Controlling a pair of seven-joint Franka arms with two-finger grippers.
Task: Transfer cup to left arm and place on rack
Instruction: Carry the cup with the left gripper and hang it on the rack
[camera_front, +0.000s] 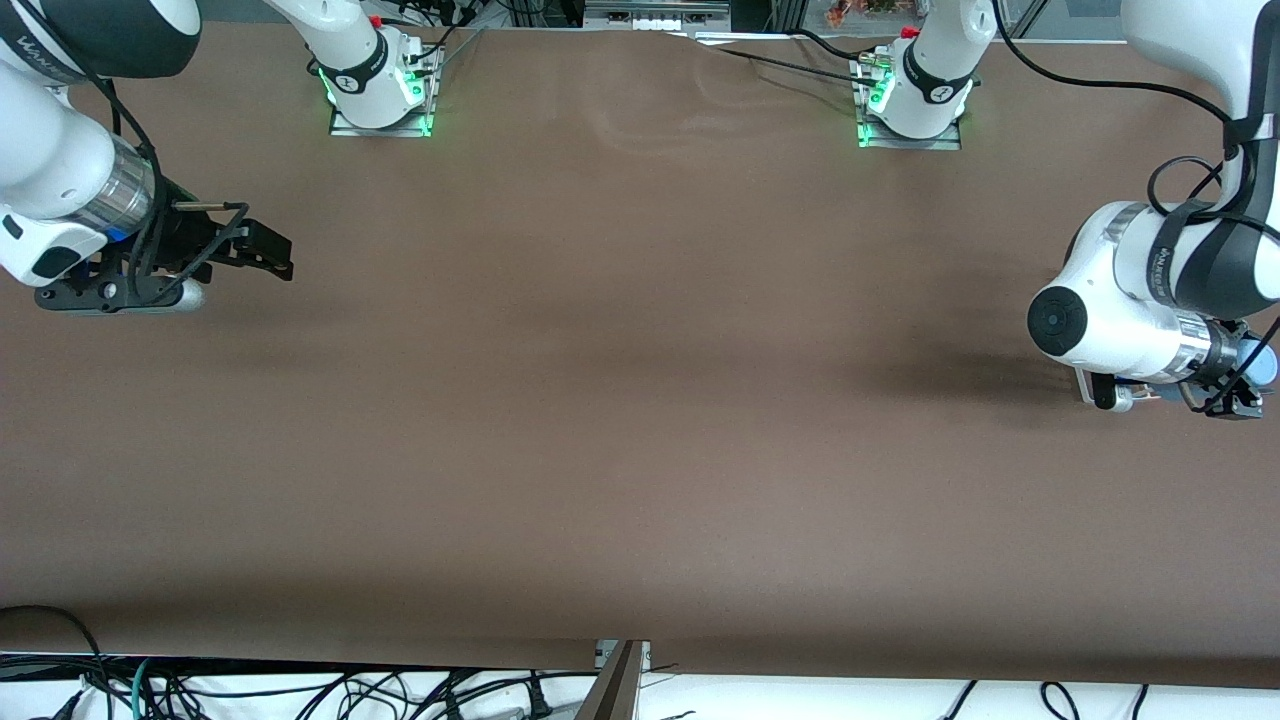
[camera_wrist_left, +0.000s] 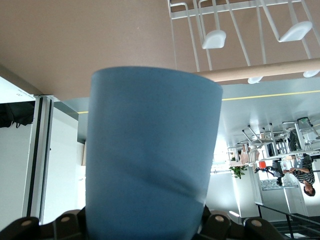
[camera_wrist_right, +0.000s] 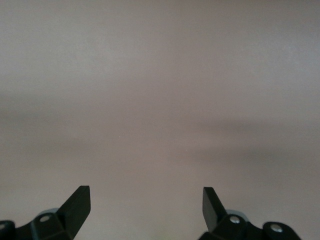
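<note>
Even overhead light falls on the brown bench (camera_front: 640, 400), with soft dark shadows under both arms and a dim band along its near edge. Green lights glow at the arm bases. The cup (camera_wrist_left: 150, 160) is shaded against bright, washed-out windows; the right wrist view is hazy.

Cup (camera_wrist_left: 150, 160) plain light blue; rack (camera_wrist_left: 235, 30) white wire, pale wood dowel; table (camera_front: 640, 400) brown.

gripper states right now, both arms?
Left gripper: shut on the cup, at the left arm's end of the table.
Right gripper: open, empty, waiting over the table.
</note>
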